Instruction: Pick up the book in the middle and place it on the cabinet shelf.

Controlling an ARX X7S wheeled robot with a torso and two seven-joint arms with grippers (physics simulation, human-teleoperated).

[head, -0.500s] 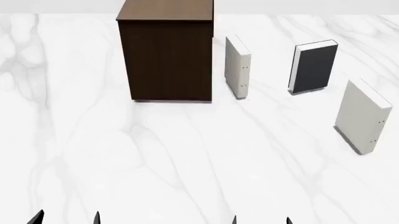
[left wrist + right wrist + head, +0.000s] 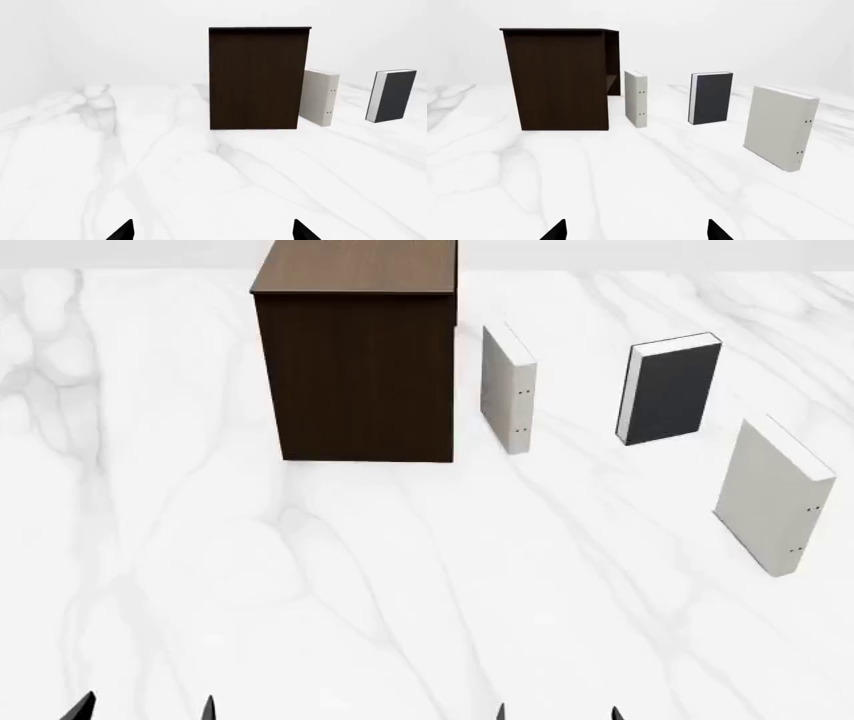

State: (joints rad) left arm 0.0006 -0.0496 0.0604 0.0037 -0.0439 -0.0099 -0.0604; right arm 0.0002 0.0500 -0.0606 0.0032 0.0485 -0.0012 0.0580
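Surface (image 2: pixel 400 570): white marble, carrying everything.
Cabinet shelf (image 2: pixel 355 360): tall dark brown block, the landmark.
Off-white binders: one (image 2: pixel 507 390) upright just right of the cabinet shelf, another (image 2: pixel 774 495) farthest right of it.
Book (image 2: pixel 670 388): charcoal, upright, right of the cabinet shelf, between the binders, untouched.
Left pincer (image 2: pixel 212 231): tips spread wide, empty.
Right pincer (image 2: pixel 636 231): tips spread wide, empty.
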